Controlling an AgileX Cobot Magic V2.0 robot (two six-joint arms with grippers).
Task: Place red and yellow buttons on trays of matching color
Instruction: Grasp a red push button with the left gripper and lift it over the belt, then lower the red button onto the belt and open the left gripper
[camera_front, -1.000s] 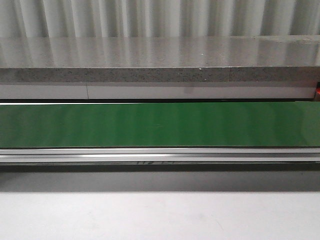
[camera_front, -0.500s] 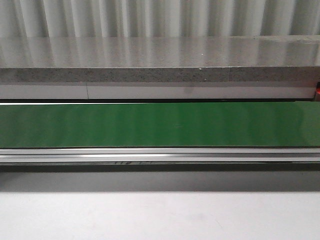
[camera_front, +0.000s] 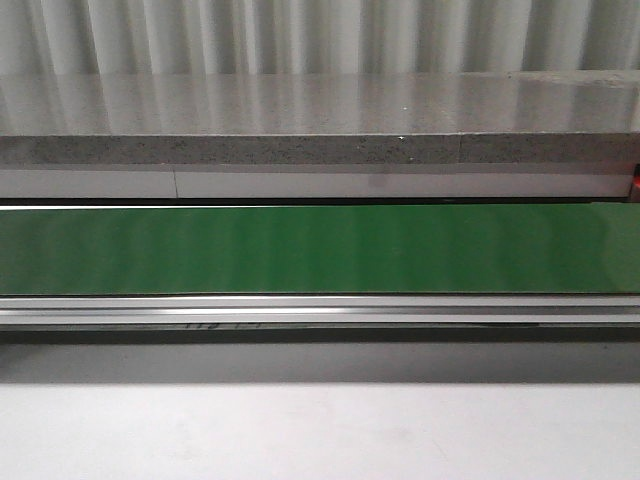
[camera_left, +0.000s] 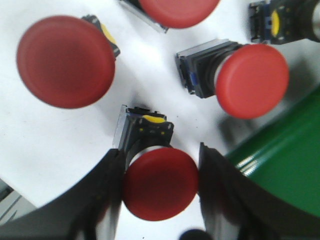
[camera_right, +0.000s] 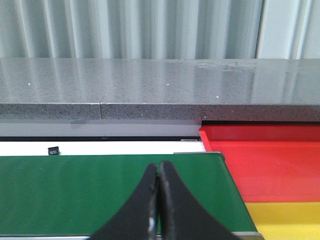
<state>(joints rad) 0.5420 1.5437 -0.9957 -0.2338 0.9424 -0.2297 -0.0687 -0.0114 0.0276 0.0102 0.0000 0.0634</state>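
a corrugated wall backs the green belt (camera_front: 320, 250), which looks unchanged from a second ago: no button has reached it. the left gripper (camera_left: 160, 185) straddles a red button (camera_left: 160, 182) beside the belt, jaws apart. the right gripper (camera_right: 159, 200), closed and empty, hovers over the belt beside the red tray (camera_right: 270, 155).

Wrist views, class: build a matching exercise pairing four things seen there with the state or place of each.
Column 1:
1. left gripper
2. right gripper
3. red tray
4. yellow tray

Column 2:
A. fingers pressed together, holding nothing, over the green belt
B. nearer the camera, beside the belt's end
C. fingers on either side of a red button
D. farther off, next to the grey ledge

Pairs: 1-C, 2-A, 3-D, 4-B
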